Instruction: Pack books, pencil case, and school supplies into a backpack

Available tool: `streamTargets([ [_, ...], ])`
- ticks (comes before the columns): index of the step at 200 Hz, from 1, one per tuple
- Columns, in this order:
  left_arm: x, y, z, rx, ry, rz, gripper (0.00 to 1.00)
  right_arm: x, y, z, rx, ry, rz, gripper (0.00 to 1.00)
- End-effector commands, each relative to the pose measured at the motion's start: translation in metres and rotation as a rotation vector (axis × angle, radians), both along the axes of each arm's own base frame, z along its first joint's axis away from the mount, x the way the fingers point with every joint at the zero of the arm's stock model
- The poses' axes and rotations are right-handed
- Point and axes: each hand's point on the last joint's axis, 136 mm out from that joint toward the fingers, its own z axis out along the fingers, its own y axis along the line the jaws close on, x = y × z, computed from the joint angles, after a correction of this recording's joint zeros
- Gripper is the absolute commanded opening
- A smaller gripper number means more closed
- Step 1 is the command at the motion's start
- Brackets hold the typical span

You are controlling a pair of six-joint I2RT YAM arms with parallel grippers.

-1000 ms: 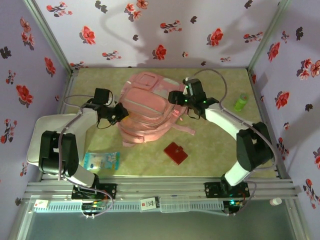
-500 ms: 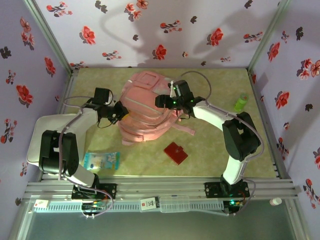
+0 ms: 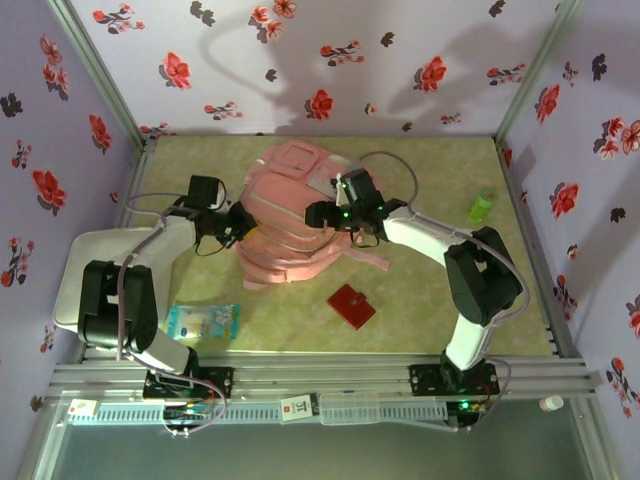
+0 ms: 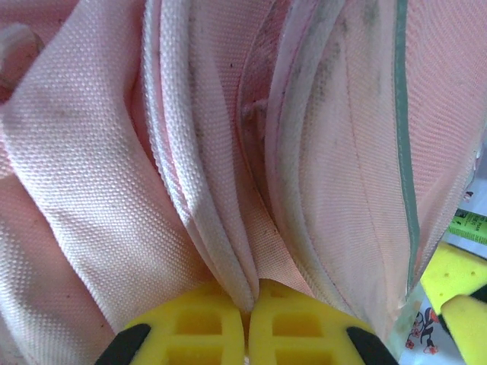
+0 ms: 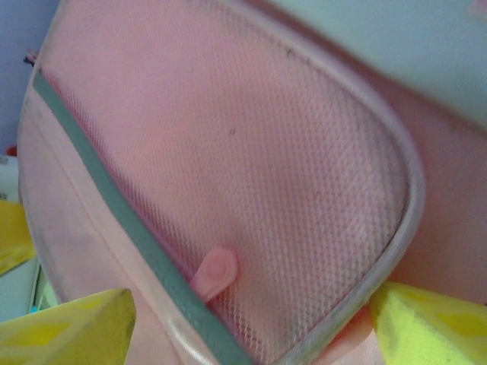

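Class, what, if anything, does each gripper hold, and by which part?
The left gripper pinches the large pale pink fabric backpack by a piped seam fold. The right gripper is open at the backpack's mesh pocket, holding nothing.

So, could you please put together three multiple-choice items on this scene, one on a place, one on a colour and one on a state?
1. Where does the red square lie?
A. on top of the backpack
B. on the table, apart from the backpack
C. held up in the air

2. What colour is the zip pull on the mesh pocket?
A. pink
B. black
C. silver

3. How is the left gripper?
A. open above the table
B. shut on nothing
C. shut on a fold of the backpack

Answers:
1 B, as the top view shows it flat on bare table in front of the backpack.
2 A, as the right wrist view shows a pink tab.
3 C, as its yellow fingers meet with pink fabric pinched between them.
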Motion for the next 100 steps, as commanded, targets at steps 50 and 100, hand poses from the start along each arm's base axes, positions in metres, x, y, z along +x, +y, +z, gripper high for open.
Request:
streamTargets([
  [50,0.024,-0.006,0.031,-0.012,-0.131,-0.004,0.0,-0.05,-0.007,-0.005,-0.069,0.023,0.133,0.64],
  [100,0.026,-0.006,0.033,-0.008,-0.132,-0.01,0.0,-0.046,-0.021,-0.005,-0.2,-0.079,0.194,0.52],
])
